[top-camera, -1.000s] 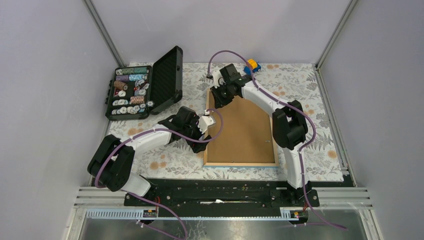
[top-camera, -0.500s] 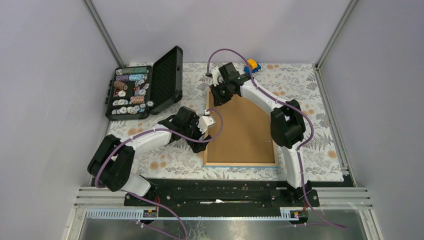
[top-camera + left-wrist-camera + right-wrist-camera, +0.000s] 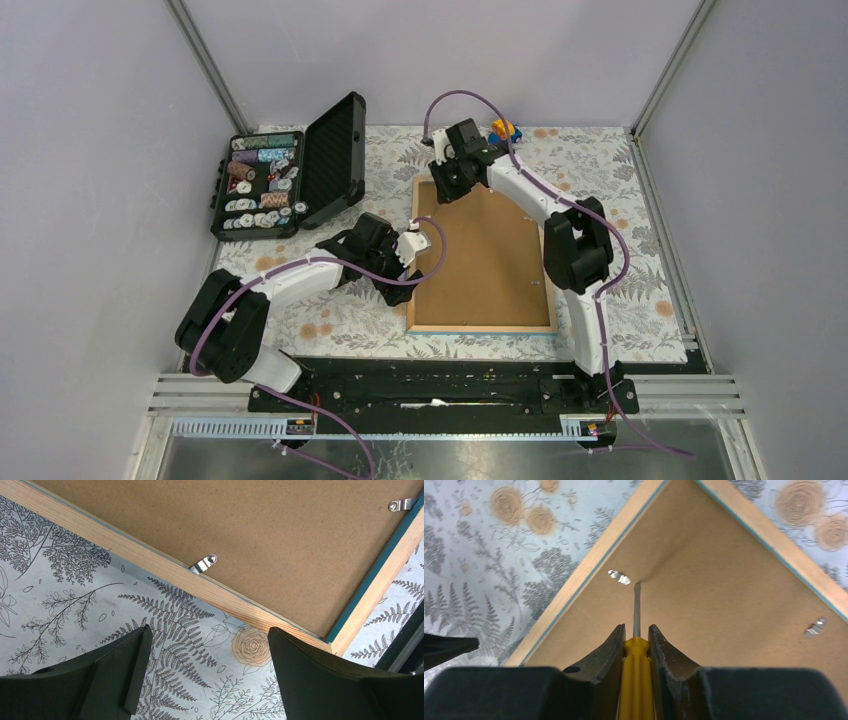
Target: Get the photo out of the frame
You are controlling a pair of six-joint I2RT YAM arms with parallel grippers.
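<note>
The frame lies face down on the floral cloth, its brown backing board up; the photo is hidden under it. My right gripper is shut on a yellow-handled screwdriver, its blade tip pressing the board beside a metal clip near the frame's far left corner. Another clip sits on the other rail. My left gripper is open and empty, hovering over the cloth just outside the frame's left rail, near a turned clip.
An open black case of poker chips stands at the far left. A small blue and orange toy lies behind the frame near the back wall. Grey walls close in on three sides.
My right gripper with the screwdriver has shifted slightly right and toward the far edge of the frame. The left arm has not moved.
</note>
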